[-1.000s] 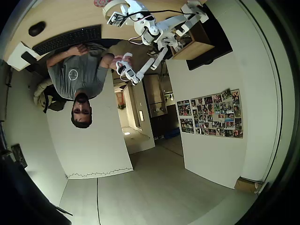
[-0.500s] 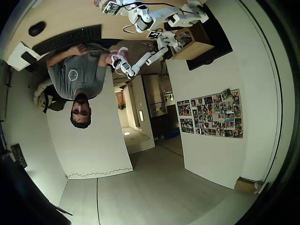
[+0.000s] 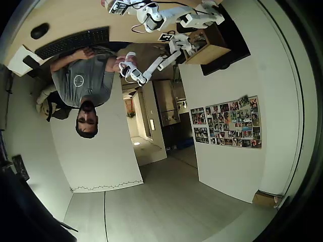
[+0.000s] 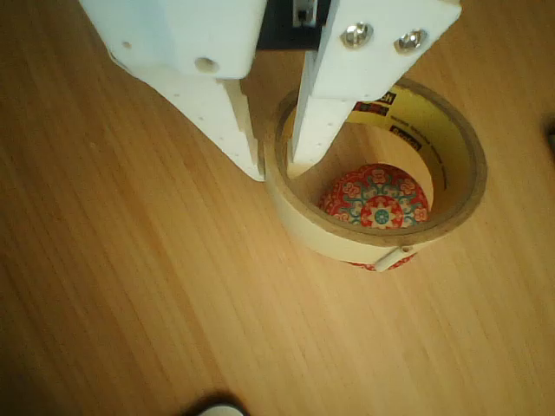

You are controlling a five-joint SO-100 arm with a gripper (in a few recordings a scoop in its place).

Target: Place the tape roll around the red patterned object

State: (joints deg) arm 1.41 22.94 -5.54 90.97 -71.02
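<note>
The arm (image 3: pixel 166 17) is white plastic all over, chunky blocks joined by slimmer links, with a black cable looping along its top and a small black-and-white square marker on one segment. Up close the gripper (image 4: pixel 273 165) has two flat white fingers (image 4: pixel 227 130), matte, one carrying two shiny round screws.
</note>
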